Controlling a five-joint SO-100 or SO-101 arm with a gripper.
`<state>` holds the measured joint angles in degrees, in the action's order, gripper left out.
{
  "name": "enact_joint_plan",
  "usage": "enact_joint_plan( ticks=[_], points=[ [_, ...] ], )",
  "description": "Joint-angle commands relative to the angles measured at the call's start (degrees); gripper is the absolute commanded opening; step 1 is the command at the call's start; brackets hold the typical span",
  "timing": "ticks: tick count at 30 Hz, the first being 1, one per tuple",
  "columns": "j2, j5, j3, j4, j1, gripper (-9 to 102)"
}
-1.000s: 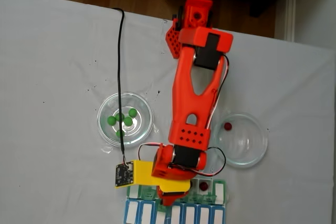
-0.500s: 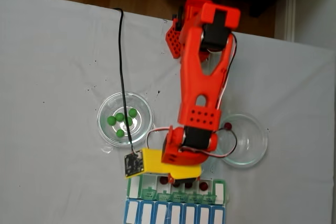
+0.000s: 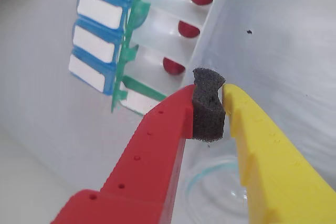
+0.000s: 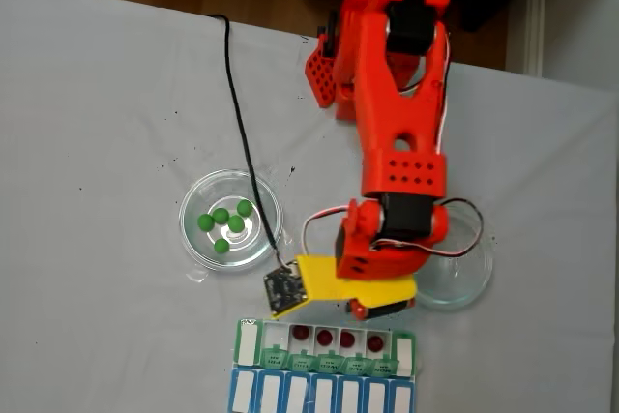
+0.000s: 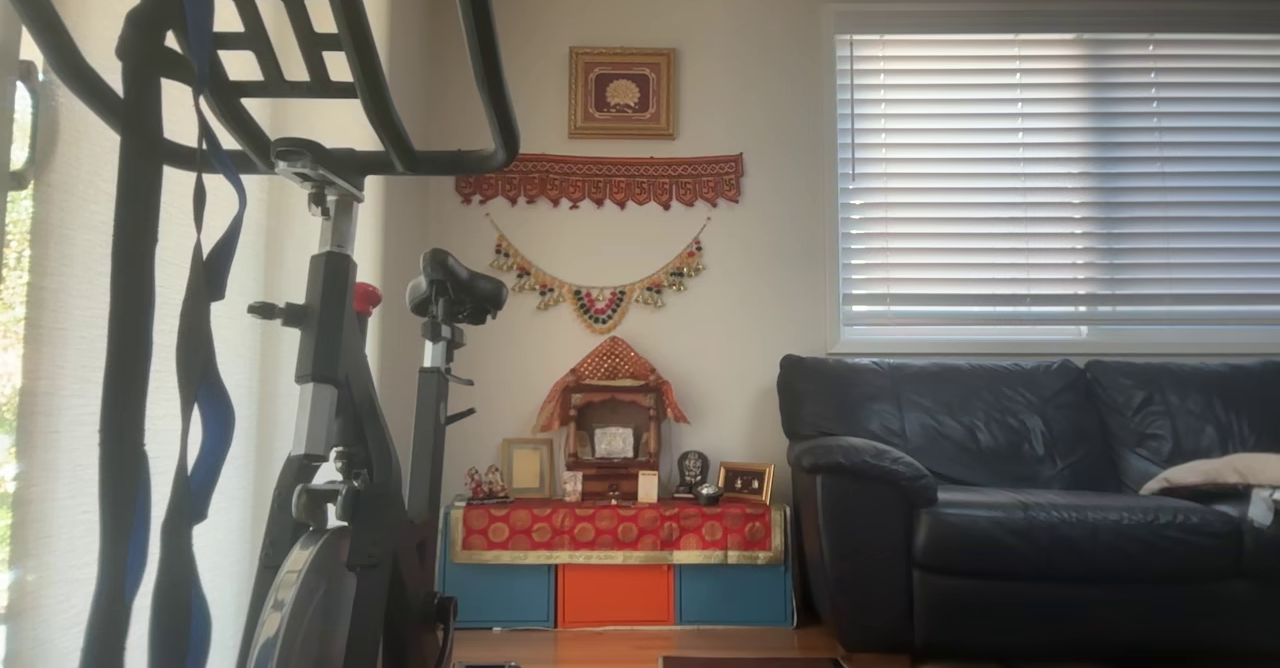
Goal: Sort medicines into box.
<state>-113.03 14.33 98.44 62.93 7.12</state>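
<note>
The box (image 4: 247,343) lies at the table's near edge, green lids open, with several dark red medicines (image 4: 324,338) in its compartments. Three of them (image 3: 188,29) show in the box (image 3: 100,14) in the wrist view. Green medicines (image 4: 221,216) sit in the left glass dish (image 4: 196,196). My gripper (image 4: 379,309) hovers just above the box's upper edge, beside the right glass dish (image 4: 466,268). In the wrist view my gripper (image 3: 209,98) is shut, the red finger's dark foam pad pressed against the yellow finger, nothing visible between them.
A black cable (image 4: 237,132) runs across the white cloth and over the left dish to the wrist camera board (image 4: 283,289). The arm's red base (image 4: 334,55) stands at the far table edge. The glass rim (image 3: 210,179) lies under the fingers.
The gripper has pulled back off the box and swung right toward the right dish, uncovering the red balls in the compartments. The arm now covers the right dish's left side.
</note>
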Motion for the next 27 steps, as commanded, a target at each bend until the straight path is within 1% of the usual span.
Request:
enact_joint_plan(
  ticks=[1, 6, 17, 22, 27],
  points=[
    [-5.36, 1.58, -2.11, 1.85, 3.52, 1],
    [-3.87, 2.9, -3.25, 6.33, 8.09, 1],
    [0.0, -0.18, -5.98, 14.33, 14.33, 1],
    [0.26, -1.05, -6.33, 16.61, 17.05, 1],
    [5.54, -0.97, -8.17, 18.46, 19.6, 1]
  ],
)
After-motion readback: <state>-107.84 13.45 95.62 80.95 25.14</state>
